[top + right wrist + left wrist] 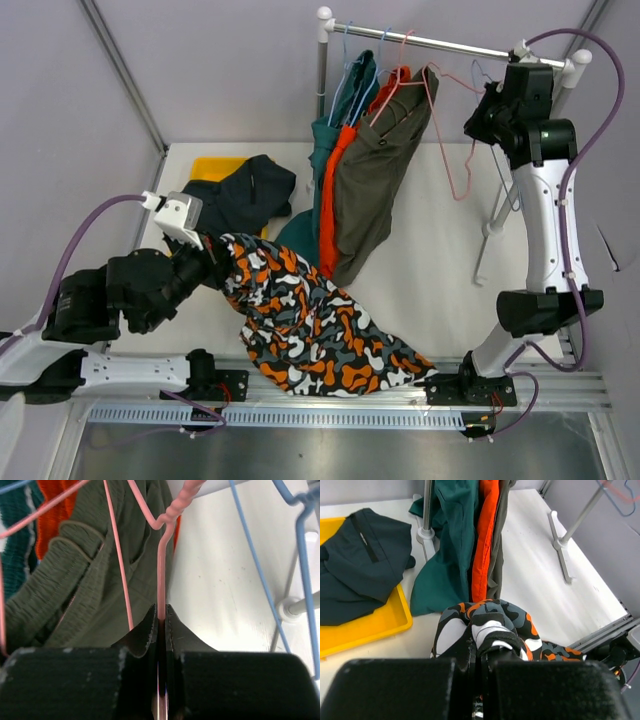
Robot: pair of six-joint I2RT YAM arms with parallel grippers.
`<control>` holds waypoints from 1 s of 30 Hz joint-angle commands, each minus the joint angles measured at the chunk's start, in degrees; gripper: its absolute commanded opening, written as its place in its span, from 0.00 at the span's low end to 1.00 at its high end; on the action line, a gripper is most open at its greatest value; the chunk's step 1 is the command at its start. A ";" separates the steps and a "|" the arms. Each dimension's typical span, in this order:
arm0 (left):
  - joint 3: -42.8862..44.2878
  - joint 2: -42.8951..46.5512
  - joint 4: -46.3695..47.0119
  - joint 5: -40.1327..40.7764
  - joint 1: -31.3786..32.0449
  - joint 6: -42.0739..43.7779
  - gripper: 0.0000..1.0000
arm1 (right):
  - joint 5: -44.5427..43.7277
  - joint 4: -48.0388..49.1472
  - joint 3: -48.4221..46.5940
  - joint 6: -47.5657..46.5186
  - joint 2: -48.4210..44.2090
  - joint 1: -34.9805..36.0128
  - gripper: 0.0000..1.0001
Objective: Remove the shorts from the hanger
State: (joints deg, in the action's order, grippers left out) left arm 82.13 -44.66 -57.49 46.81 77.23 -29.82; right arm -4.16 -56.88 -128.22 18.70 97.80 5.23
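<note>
The camouflage shorts [320, 330] are off the rail and hanging from my left gripper above the table, toward its front edge. My left gripper [213, 262] is shut on one bunched end of them [500, 617], jaws [479, 647] pressed together on the fabric. Olive-grey shorts [375, 180], orange shorts [335, 190] and teal shorts [325, 150] hang side by side from the rail [430, 42]. Navy shorts [245, 190] lie on a yellow tray [215, 168]. High at the right, my right gripper [478, 122] is shut on the wire of a bare pink hanger [161, 570], right beside the olive-grey shorts [100, 590].
The rack's upright and foot [425, 532] stand behind the hanging shorts, and its other leg [490, 230] crosses the table at the right. Empty blue hangers [260, 565] dangle next to the pink one. The yellow tray's rim [370, 625] is behind my left gripper.
</note>
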 commanded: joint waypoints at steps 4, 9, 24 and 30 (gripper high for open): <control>8.48 -2.96 1.95 4.96 -0.06 5.56 0.00 | -4.63 2.30 12.72 -0.59 -10.95 -1.80 0.00; 13.65 -5.69 2.12 8.73 -0.06 9.43 0.00 | -5.94 1.43 16.34 -1.47 -15.61 -2.86 0.14; 41.08 -21.84 5.20 7.95 -16.66 29.46 0.00 | -1.73 1.25 19.76 0.28 -23.70 -4.71 1.00; 52.85 -30.12 14.24 9.71 -25.26 43.87 0.00 | 1.08 2.04 24.06 1.69 -30.01 -4.71 1.00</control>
State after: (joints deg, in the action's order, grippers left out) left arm 130.74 -71.44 -50.78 55.42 55.90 3.27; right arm -5.26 -55.75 -105.49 19.29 71.90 0.73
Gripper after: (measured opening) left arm 0.017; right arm 0.993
